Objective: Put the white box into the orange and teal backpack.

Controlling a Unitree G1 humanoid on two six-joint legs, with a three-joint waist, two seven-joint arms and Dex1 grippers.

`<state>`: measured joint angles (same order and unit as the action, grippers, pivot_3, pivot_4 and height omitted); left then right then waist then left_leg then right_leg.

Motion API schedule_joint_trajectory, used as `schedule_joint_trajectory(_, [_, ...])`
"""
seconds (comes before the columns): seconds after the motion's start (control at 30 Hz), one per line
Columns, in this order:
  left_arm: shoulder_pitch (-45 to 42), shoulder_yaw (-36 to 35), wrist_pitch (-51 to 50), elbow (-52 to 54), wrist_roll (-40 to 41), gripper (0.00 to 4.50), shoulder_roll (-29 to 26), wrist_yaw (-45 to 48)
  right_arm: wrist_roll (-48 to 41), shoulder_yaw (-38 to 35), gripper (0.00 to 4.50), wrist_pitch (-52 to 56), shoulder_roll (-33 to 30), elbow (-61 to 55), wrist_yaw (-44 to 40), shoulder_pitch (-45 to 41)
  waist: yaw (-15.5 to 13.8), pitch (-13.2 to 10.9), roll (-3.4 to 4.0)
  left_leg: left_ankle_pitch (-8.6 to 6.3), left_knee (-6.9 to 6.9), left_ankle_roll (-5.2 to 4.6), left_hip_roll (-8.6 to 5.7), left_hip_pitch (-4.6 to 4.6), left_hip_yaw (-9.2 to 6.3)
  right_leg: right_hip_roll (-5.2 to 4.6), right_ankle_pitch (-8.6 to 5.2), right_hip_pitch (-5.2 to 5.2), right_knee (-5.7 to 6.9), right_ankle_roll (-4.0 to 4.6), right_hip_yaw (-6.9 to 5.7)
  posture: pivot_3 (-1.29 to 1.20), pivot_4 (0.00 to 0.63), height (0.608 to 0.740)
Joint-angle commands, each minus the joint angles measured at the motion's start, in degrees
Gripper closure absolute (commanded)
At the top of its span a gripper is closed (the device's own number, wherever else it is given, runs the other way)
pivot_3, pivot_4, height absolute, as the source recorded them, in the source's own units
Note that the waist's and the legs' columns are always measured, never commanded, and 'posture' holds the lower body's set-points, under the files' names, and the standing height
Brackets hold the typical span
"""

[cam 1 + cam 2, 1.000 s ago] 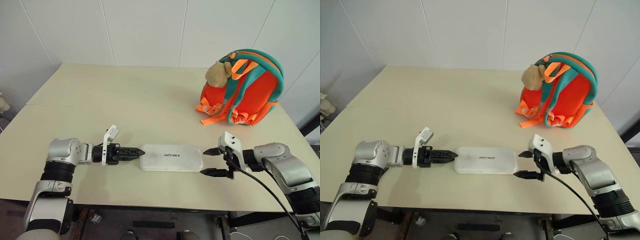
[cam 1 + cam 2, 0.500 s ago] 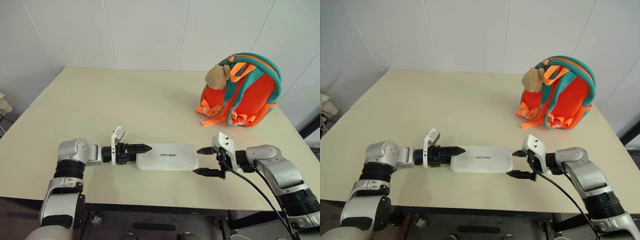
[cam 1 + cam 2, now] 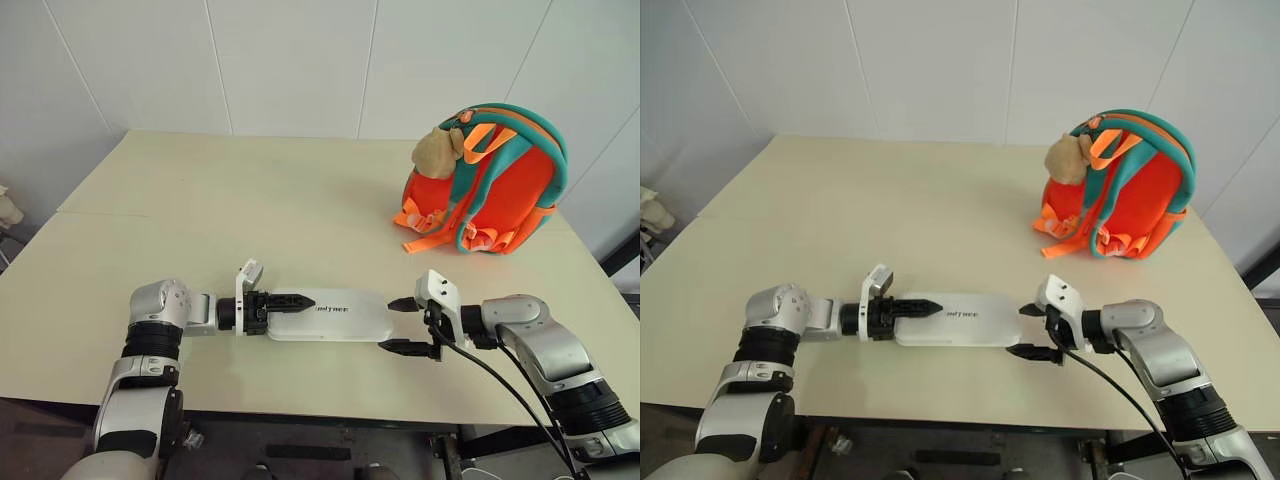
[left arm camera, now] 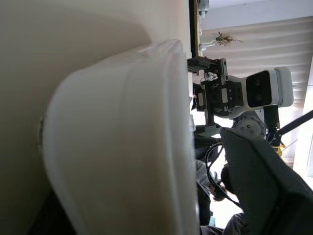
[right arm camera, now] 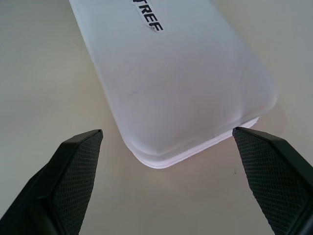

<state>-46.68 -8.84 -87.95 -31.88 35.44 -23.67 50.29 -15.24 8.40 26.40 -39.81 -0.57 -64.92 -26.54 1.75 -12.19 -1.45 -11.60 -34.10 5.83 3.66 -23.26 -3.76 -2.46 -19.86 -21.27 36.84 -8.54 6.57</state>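
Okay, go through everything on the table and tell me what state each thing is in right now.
white box: flat on the table, lid shut.
orange and teal backpack: upright, away from the box.
left gripper: over the box's left end.
right gripper: open, the box's right end between its fingers.

The box (image 5: 176, 78) lies flat on the pale table (image 5: 44, 73), its long side running from about 11 o'clock to 5 o'clock. Dark letters are on its top near 12 o'clock. Its near short end, with rounded corners, sits between the two black fingers (image 5: 73, 171) of the right gripper (image 5: 168, 134), which stand wide apart at 7 and 5 o'clock, neither touching it.
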Motion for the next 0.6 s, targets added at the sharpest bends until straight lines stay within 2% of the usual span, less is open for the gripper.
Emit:
schedule_joint_trajectory(0.03, [1.06, 1.03, -2.98, 0.32, 1.38, 2.18, 0.09, -0.21, -0.21, -1.38, 0.00, -2.16, 0.03, -1.13, 0.66, 0.32, 0.02, 0.00, 0.00, 0.00, 0.02, 0.00, 0.00, -0.01, 0.00, 0.00, 0.00, -0.04, 0.01, 0.00, 0.00, 0.00, 0.150, 0.740])
schedule_joint_trajectory(0.17, [1.04, -0.27, -3.04, 0.98, 1.93, 3.25, 0.58, -1.38, -0.57, -2.54, 0.00, -2.67, -0.24, -1.60, 1.80, 1.08, -0.01, 0.00, 0.00, 0.00, 0.05, 0.01, 0.00, -0.03, 0.01, -0.01, -0.01, -0.07, 0.01, 0.01, 0.00, 0.00, 0.150, 0.740])
schedule_joint_trajectory(0.23, [1.43, -0.80, -3.00, 1.87, 2.32, 3.30, 0.73, -1.92, -0.89, -3.22, 0.00, -2.63, -0.52, -2.04, 2.25, 1.63, -0.08, 0.00, 0.00, 0.01, 0.04, 0.01, 0.00, -0.04, 0.01, 0.00, -0.01, -0.07, 0.01, 0.02, 0.00, 0.00, 0.150, 0.740])
schedule_joint_trajectory(0.4, [3.99, -5.82, -2.47, 7.85, 4.64, 3.30, -1.46, -2.95, -4.05, -12.61, 0.00, 0.24, -3.73, -1.10, 5.36, 2.38, -0.05, -0.02, 0.00, 0.01, 0.06, 0.02, 0.01, -0.12, 0.01, -0.01, -0.01, -0.15, 0.01, 0.02, 0.01, 0.00, 0.150, 0.740])
schedule_joint_trajectory(0.5, [8.14, -3.93, 1.47, 11.61, 3.58, 3.30, -5.42, -2.22, -4.60, -17.53, 0.00, 0.78, -6.06, 3.08, 7.59, -0.46, 0.54, -0.02, -0.01, 0.01, 0.08, 0.02, 0.02, -0.10, 0.03, -0.01, -0.01, -0.19, 0.02, 0.03, 0.02, 0.00, 0.150, 0.740])
schedule_joint_trajectory(0.6, [11.18, -2.95, 4.18, 13.65, 3.54, 3.30, -7.65, -1.78, -3.64, -19.39, 0.00, -0.62, -6.90, 8.72, 9.83, -4.97, 1.35, -0.01, -0.02, 0.02, 0.17, 0.04, 0.04, -0.01, 0.07, -0.03, -0.03, -0.18, 0.04, 0.09, 0.02, 0.00, 0.150, 0.740])
